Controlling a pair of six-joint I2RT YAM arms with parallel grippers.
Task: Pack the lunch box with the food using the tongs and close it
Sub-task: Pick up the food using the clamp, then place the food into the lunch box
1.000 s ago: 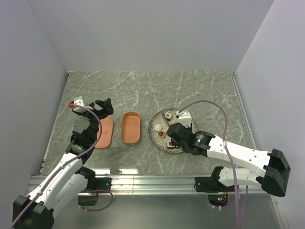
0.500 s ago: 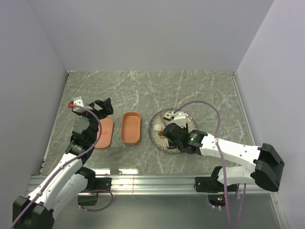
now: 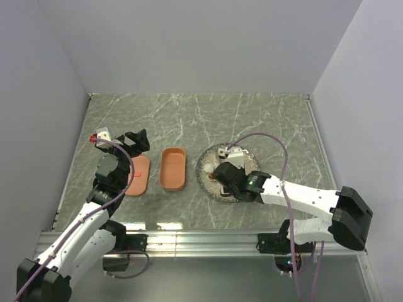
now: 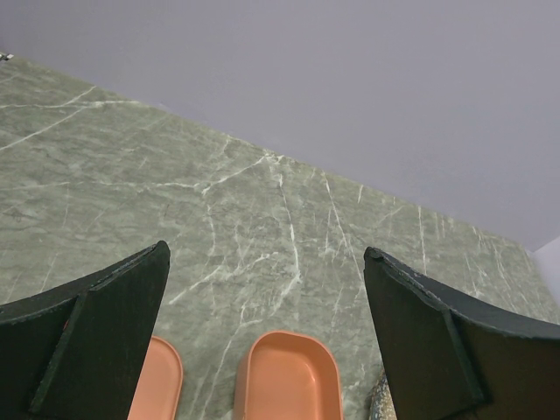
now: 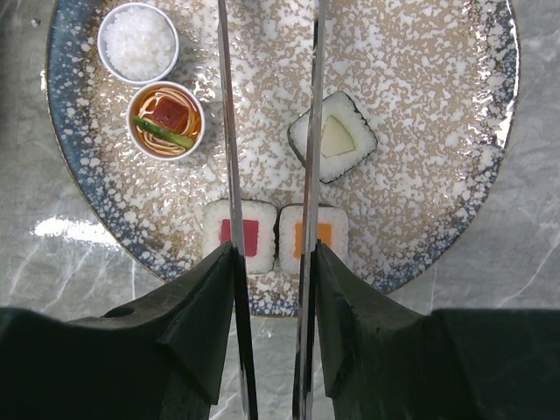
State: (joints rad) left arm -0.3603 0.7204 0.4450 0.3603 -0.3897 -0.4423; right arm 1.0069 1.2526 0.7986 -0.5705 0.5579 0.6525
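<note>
So, landmark: a round speckled grey ceramic plate lay on the green-grey marbled table.
Right gripper: it hung over the near rim of the plate, its two black fingers pressed against the outer sides of the tongs, clamping them.
Tongs: long, thin, grey metal; the two slim arms ran from the fingers across the plate with a narrow gap between them, and their tips lay out of the wrist view.
Food on the plate: a dark-edged square roll with a red centre and one with an orange centre sat touching side by side at the near rim, each crossed by a tong arm.
Third roll: white with a pale centre, turned diamond-wise, near the middle of the plate against the right tong arm.
Small cups: a round white cup of rice and a cup with red-orange filling sat together at the plate's left edge.
Contact of tongs with food: could not be told.
Lunch box tray: salmon-orange, oblong, plastic, uncovered, just left of the plate.
Lid: flat, oval, matching, beyond the tray from the plate.
Left gripper: well left of the plate, above the lid, jaws spread wide and holding nothing.
</note>
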